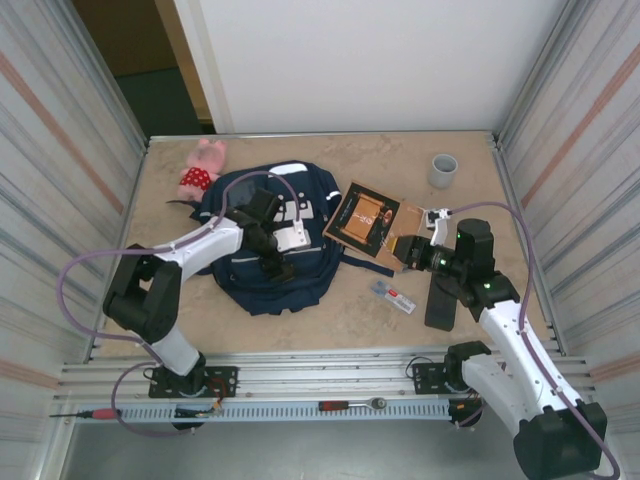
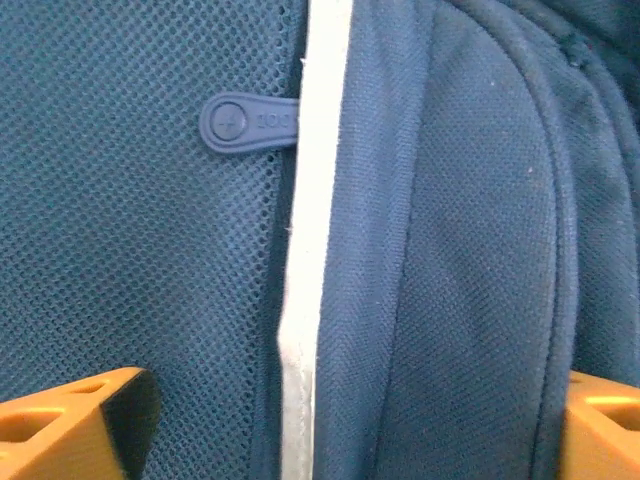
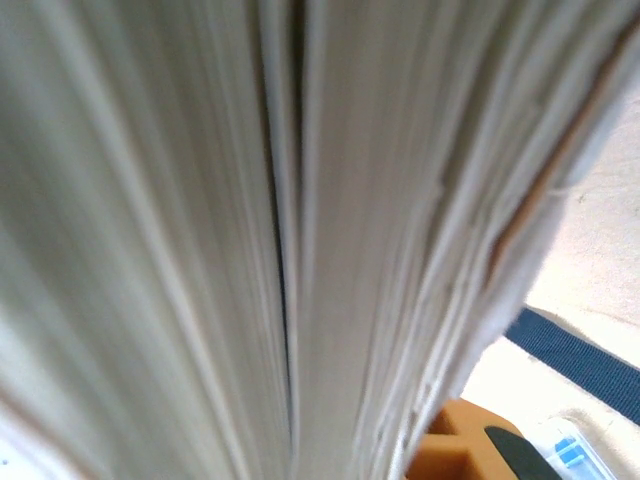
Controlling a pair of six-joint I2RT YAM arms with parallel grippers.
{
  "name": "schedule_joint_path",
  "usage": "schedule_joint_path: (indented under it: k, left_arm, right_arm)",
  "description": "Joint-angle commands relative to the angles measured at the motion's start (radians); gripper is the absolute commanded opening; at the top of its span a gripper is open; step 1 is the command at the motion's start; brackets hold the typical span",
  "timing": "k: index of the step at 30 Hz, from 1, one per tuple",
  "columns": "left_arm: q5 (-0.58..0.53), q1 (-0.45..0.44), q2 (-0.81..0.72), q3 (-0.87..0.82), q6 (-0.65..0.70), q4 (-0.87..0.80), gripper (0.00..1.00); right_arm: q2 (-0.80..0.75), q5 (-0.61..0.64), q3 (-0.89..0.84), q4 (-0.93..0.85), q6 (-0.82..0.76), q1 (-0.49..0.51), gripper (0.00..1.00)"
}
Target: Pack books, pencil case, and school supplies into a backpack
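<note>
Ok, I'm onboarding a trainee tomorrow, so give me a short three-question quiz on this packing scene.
1. True or false: the left claw is shut on the backpack.
2. What does the right claw grip? A) grey cup B) books C) pink plush
3. Fill in: the pack with the red label lies between the backpack and the black ____.
Key: 1 false, it is open; 2 B; 3 pencil case.
</note>
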Motion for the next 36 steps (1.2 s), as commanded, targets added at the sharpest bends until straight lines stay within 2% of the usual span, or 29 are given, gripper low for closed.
schedule_joint_path:
  k: [1, 4, 5, 6, 7, 9, 13, 19, 23, 25, 31, 36]
  left_arm:
    - [-0.091, -0.009, 0.002, -0.025, 0.002, 0.099, 0.75]
    - [-0.091, -0.021, -0.032, -0.027, -0.024, 0.103, 0.46]
    - [-0.069, -0.025, -0.056, -0.018, -0.041, 0.093, 0.3]
    - [-0.044, -0.03, -0.08, -0.012, -0.064, 0.084, 0.21]
    - [-0.018, -0.035, -0.108, -0.004, -0.097, 0.084, 0.12]
    - [0.018, -0.049, -0.156, 0.016, -0.153, 0.081, 0.05]
    - [0.052, -0.059, -0.197, 0.128, -0.321, 0.038, 0.0]
    - [0.085, -0.045, -0.147, 0.339, -0.484, -0.061, 0.0]
    - [0.131, -0.021, -0.116, 0.412, -0.569, -0.05, 0.0]
    - [0.146, -0.018, -0.107, 0.425, -0.588, -0.025, 0.0]
    - [0.182, -0.006, -0.06, 0.473, -0.637, -0.007, 0.0]
    - [0.207, 0.006, -0.065, 0.463, -0.699, 0.038, 0.0]
  right_arm:
    - [-0.012, 0.003, 0.053, 0.047, -0.036, 0.008, 0.0]
    - [-0.022, 0.025, 0.057, 0.024, -0.036, 0.009, 0.0]
    - [-0.027, 0.05, 0.059, 0.005, -0.027, 0.008, 0.0]
    - [-0.031, 0.086, 0.062, -0.018, -0.012, 0.008, 0.0]
    - [-0.034, 0.15, 0.069, -0.059, 0.023, 0.006, 0.0]
    - [-0.038, 0.235, 0.087, -0.13, 0.104, -0.006, 0.0]
    - [-0.052, 0.239, 0.11, -0.207, 0.198, -0.024, 0.01]
    - [-0.063, 0.257, 0.23, -0.418, 0.208, -0.025, 0.0]
    - [-0.073, 0.121, 0.219, -0.347, 0.352, 0.005, 0.0]
    - [-0.071, 0.114, 0.199, -0.287, 0.424, 0.066, 0.0]
    - [0.003, 0.27, 0.19, -0.174, 0.528, 0.284, 0.0]
    - [0.104, 0.502, 0.084, 0.095, 0.729, 0.433, 0.0]
